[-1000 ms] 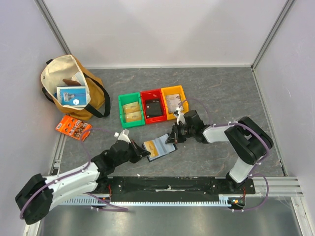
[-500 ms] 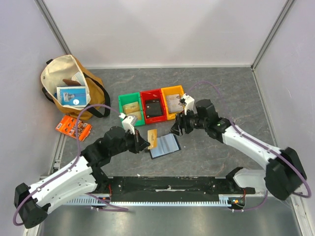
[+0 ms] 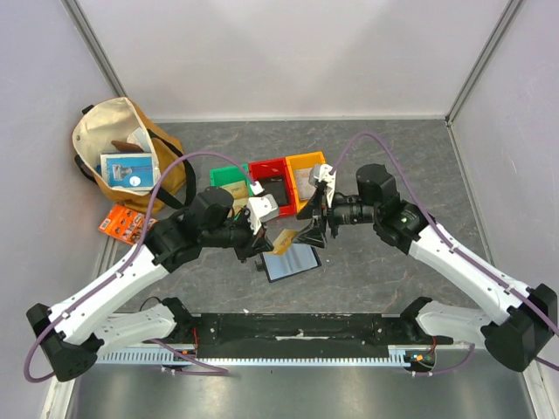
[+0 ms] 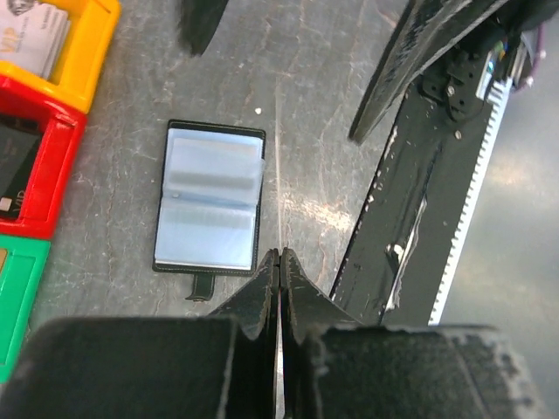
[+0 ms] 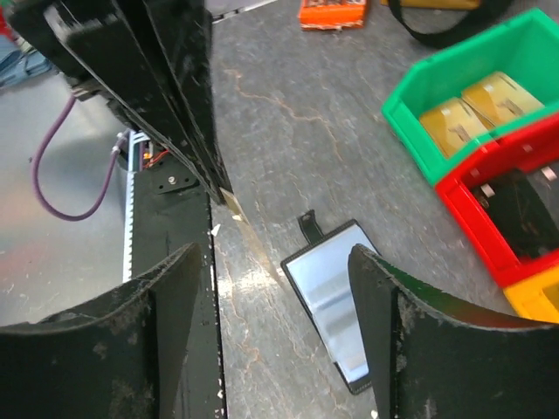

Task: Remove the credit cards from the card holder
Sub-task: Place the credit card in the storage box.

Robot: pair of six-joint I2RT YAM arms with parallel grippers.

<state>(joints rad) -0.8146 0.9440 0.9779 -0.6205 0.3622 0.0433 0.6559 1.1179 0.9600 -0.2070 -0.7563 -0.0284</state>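
Note:
The card holder (image 3: 293, 262) lies open on the table, two shiny grey-blue panels up, its strap tab toward the left; it also shows in the wrist views (image 4: 210, 208) (image 5: 336, 301). My left gripper (image 3: 262, 242) (image 4: 279, 255) is shut on a thin gold credit card (image 3: 283, 238), lifted high above the holder. Edge-on, the card (image 4: 278, 175) (image 5: 238, 211) looks like a thin line. My right gripper (image 3: 312, 230) (image 5: 275, 275) hangs open above the holder's far right corner, the card's free end between its fingers.
Green (image 3: 229, 178), red (image 3: 269, 168) and yellow (image 3: 307, 161) bins stand in a row behind the holder, holding cards and a black item. A tan bag (image 3: 122, 157) and an orange packet (image 3: 122, 225) sit at far left. The black base rail (image 3: 297, 327) runs along the near edge.
My left gripper pulled the gold card out of the holder and lifted it. My right gripper opened, let go of the holder's edge and rose above it.

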